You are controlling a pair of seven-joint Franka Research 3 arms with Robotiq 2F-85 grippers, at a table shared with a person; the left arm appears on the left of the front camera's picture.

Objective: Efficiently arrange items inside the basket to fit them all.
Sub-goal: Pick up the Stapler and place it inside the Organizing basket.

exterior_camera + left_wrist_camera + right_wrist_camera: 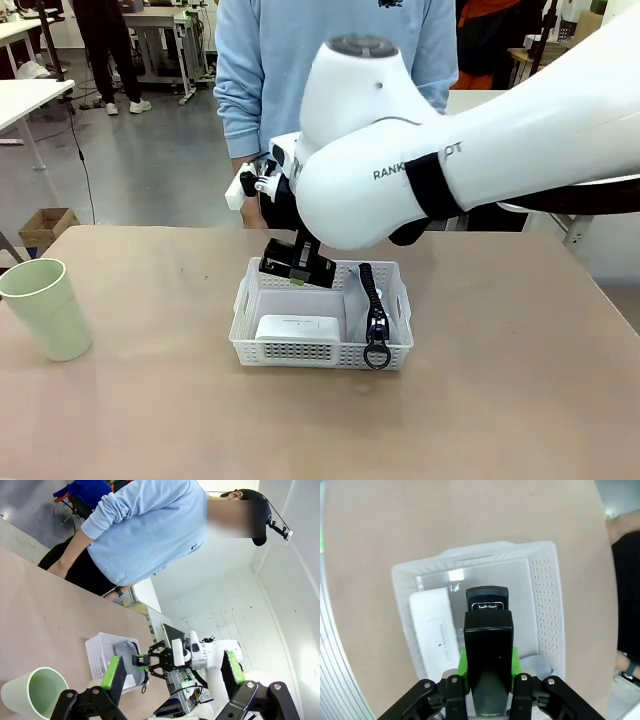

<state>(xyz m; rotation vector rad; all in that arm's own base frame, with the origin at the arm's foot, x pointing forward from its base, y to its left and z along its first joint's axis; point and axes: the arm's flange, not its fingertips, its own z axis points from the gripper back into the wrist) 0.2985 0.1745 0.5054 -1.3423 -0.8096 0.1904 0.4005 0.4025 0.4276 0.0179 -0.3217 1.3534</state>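
Observation:
My right gripper (297, 268) hangs over the back left of the white basket (320, 352), shut on the black stapler (292, 258). In the right wrist view the stapler (487, 640) sits between the green pads of that gripper (488, 667), above the basket's (546, 610) floor. The small white box (297, 328) lies in the front left of the basket. The grey oval case (375, 305) stands on edge along its right side, ring pull at the front. The pale green cup (45, 305) stands on the table at far left. My left gripper (172, 670) is open near the cup (35, 695).
A person in a light blue sweatshirt (265, 60) stands at the far side of the table, right behind the basket. My right arm's bulky white links (430, 150) hang over the table's back middle. Bare tabletop lies left, right and in front of the basket.

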